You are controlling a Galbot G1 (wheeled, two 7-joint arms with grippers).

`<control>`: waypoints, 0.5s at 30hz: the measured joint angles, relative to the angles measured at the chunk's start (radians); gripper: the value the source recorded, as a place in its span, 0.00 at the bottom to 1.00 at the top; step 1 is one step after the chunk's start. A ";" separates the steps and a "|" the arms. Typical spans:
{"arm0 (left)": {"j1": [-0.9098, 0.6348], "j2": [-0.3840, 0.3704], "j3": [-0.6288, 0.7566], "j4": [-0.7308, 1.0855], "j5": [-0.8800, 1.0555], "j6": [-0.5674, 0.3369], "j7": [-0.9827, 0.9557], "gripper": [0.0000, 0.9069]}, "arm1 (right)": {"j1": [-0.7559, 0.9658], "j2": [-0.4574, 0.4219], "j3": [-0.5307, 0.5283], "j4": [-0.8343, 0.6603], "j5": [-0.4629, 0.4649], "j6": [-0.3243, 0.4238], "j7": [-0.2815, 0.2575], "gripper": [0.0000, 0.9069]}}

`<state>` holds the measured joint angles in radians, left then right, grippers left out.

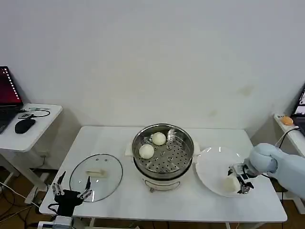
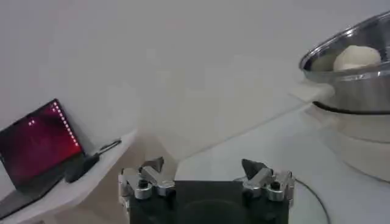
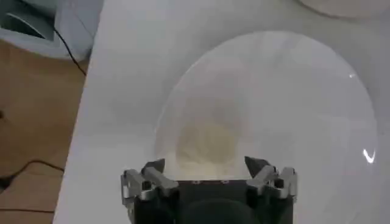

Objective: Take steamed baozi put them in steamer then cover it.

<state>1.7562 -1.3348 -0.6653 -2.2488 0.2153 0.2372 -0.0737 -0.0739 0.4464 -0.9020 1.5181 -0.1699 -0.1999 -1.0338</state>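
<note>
The steamer (image 1: 177, 153) stands mid-table with two steamed baozi (image 1: 158, 139) (image 1: 147, 151) on its perforated tray. A third baozi (image 1: 230, 184) lies on the white plate (image 1: 212, 164) at the right. My right gripper (image 1: 237, 180) is low over that plate, open. In the right wrist view its fingers (image 3: 152, 170) flank the baozi (image 3: 207, 141) without closing on it. The cover (image 1: 95, 176), a glass lid with a cream handle, lies flat at the left. My left gripper (image 1: 71, 188) waits open at the table's front left edge, just short of the cover.
A side table with a laptop (image 1: 8, 93) and mouse stands at the far left. The left wrist view shows the steamer (image 2: 353, 79) with a baozi (image 2: 356, 58) off to one side and the laptop (image 2: 39, 143) beyond. Table edge lies near the right arm.
</note>
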 measured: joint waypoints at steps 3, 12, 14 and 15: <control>-0.003 0.000 0.000 0.001 -0.001 0.000 0.000 1.00 | 0.001 0.007 -0.002 -0.007 0.004 -0.005 0.000 0.79; -0.002 0.000 0.000 -0.002 -0.003 0.001 -0.001 1.00 | -0.005 0.011 -0.002 -0.016 0.010 -0.022 -0.006 0.67; -0.001 0.001 0.000 -0.004 -0.003 0.002 -0.001 1.00 | -0.005 0.011 0.000 -0.018 0.012 -0.025 -0.007 0.63; -0.001 0.000 0.000 -0.005 -0.003 0.002 -0.001 1.00 | -0.005 0.012 0.001 -0.019 0.012 -0.026 -0.007 0.62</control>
<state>1.7550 -1.3343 -0.6653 -2.2539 0.2123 0.2387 -0.0747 -0.0791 0.4582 -0.9008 1.4988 -0.1582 -0.2255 -1.0409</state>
